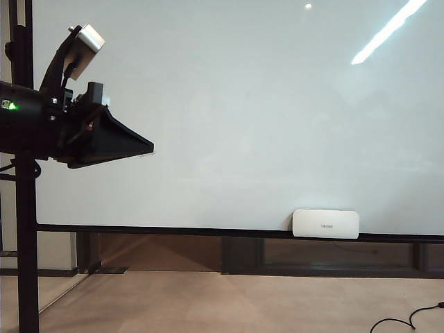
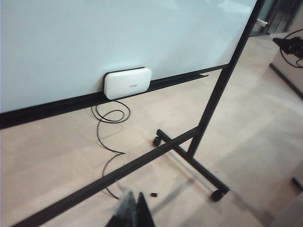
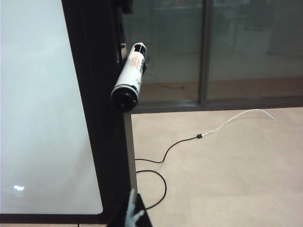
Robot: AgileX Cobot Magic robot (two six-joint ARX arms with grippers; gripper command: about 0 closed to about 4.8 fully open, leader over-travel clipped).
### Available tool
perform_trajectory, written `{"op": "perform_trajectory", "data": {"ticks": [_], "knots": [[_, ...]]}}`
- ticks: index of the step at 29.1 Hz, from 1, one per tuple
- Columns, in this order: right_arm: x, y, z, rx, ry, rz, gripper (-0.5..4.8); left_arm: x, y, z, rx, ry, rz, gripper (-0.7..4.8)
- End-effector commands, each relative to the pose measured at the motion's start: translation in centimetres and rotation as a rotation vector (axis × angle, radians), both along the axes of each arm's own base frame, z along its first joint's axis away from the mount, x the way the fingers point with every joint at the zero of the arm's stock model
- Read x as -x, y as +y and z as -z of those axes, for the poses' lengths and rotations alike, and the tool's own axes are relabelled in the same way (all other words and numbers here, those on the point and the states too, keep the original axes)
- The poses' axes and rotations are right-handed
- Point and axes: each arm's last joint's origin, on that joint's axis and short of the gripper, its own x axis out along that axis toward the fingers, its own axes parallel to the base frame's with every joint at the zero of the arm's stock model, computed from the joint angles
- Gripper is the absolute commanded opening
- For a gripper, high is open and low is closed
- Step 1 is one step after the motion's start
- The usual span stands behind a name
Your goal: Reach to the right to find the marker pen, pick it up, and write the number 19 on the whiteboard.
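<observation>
Against a beige floor, blank whiteboard [image 1: 229, 118] on black stand, marker [image 3: 129, 78] sticking out from its right frame post, white eraser [image 1: 325, 224] on ledge, left gripper [image 2: 132, 213] closed, empty, right gripper [image 3: 133, 213] closed, empty.

The large glossy white whiteboard with a thin black frame [image 1: 229, 118] stands upright on black stand posts, its face bare of any strokes. The white cylindrical marker pen with a black end cap [image 3: 129, 78] sticks out from the black post at the whiteboard's edge, away from the writing face, its capped end tilted downward towards the right wrist camera.
</observation>
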Motion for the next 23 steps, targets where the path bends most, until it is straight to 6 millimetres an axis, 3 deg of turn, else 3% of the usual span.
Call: {"op": "perform_trajectory", "data": {"ticks": [1, 11, 15, 21, 23], "knots": [[-0.5, -0.2, -0.3, 0.031, -0.016, -0.033, -0.01, -0.1, -0.1, -0.5, -0.009, -0.065, 0.005, -0.04], [-1.3, 0.3, 0.7, 0.053, -0.009, -0.022, 0.01, -0.1, -0.2, -0.7, 0.001, -0.075, 0.025, -0.04], [-1.3, 0.3, 0.6, 0.06, -0.013, -0.022, 0.51, -0.4, -0.4, -1.1, 0.008, -0.079, 0.075, -0.04], [-1.3, 0.3, 0.6, 0.056, -0.017, -0.03, 0.62, -1.0, -0.6, -1.3, -0.027, -0.069, 0.079, -0.04], [-1.3, 0.3, 0.6, 0.053, -0.017, -0.033, 0.89, -1.0, -0.6, -1.3, -0.03, -0.065, 0.079, -0.04]]}}
